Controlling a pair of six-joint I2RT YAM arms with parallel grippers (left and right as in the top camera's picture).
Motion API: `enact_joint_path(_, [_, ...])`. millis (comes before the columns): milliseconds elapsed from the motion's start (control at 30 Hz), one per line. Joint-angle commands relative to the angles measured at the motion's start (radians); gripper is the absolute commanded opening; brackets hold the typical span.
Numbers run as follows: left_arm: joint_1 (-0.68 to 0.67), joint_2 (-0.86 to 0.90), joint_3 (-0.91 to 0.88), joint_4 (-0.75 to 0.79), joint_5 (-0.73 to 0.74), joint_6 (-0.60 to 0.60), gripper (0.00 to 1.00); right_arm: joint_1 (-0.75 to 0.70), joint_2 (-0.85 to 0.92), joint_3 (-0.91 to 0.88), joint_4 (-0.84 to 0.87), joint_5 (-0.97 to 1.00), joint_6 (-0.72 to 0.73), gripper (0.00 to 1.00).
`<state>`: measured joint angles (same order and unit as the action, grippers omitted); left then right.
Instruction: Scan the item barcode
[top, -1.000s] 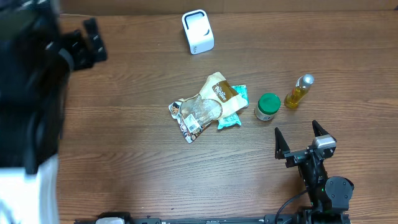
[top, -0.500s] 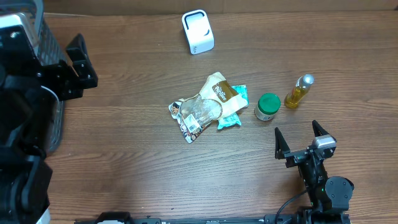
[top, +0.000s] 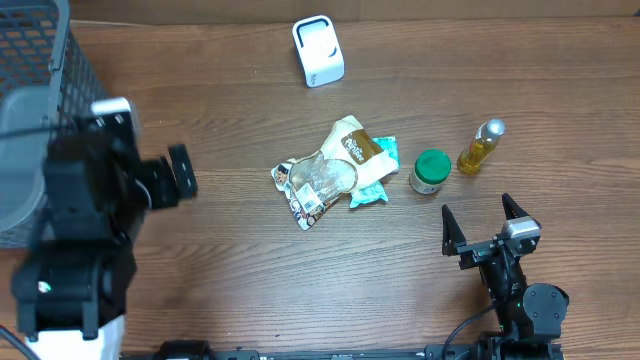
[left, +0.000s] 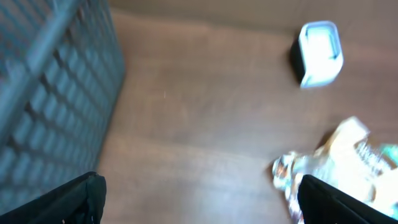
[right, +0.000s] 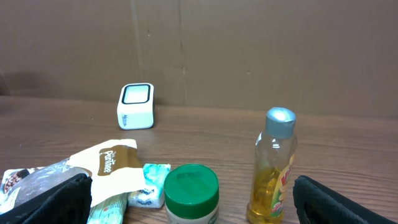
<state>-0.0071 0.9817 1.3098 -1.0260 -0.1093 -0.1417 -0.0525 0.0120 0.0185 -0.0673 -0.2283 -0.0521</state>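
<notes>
**A:** What is taking up the most room here?

**B:** The wooden desk (top: 250, 290) is carrying everything. A grey wire basket (top: 30, 60) is standing on its far left corner.

**A:** And where are the arms?

**B:** The left arm (top: 80, 250) is hanging over the near left part of the desk, just beside the basket. The left fingers (left: 62, 202) are standing wide open and are gripping nothing. Its wrist camera is looking down at the basket, the scanner and the snack bags, with wood between them, and that picture is blurred. The right arm (top: 520, 300) is sitting at the near right edge. The right fingers (right: 50, 202) are also spread wide and are holding nothing. They are pointing toward the far side.

**A:** Where are the items lying?

**B:** A small pile of snack bags (top: 335, 170) is lying in the middle of the desk. It is well apart from both arms. A beige and brown bag is resting on top, and a teal packet is showing out on its right. A clear bag is lying on the near left side. I cannot tell where any barcode is.

**A:** And the scanner?

**B:** The white scanner (top: 318, 50) is standing a short way behind the pile, near the far edge.

**A:** Is anything smaller on the desk?

**B:** A jar with a green lid (top: 431, 170) is standing just right of the pile. Right of it a bottle of yellow liquid (top: 481, 146) with a silver cap is standing upright. Both are in front of the right fingers and apart from them.
</notes>
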Motion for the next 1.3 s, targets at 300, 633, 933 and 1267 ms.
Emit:
enact_joint_path(300, [0.000, -0.245, -0.362, 0.006, -0.043, 0.007, 1.00, -0.004, -0.009, -0.011, 0.005, 0.007, 0.006, 1.00])
enact_joint_path(633, [0.000, -0.358, -0.484, 0.003, -0.055, 0.008, 0.99, -0.004, -0.009, -0.011, 0.005, 0.007, 0.006, 1.00])
enact_joint_path(933, [0.000, -0.460, -0.589, 0.067, -0.077, 0.008, 0.99, -0.004, -0.009, -0.011, 0.005, 0.007, 0.006, 1.00])
enact_joint_path(1267, [0.000, -0.566, -0.621, 0.547, 0.029, 0.007, 0.99, -0.004, -0.009, -0.011, 0.005, 0.007, 0.006, 1.00])
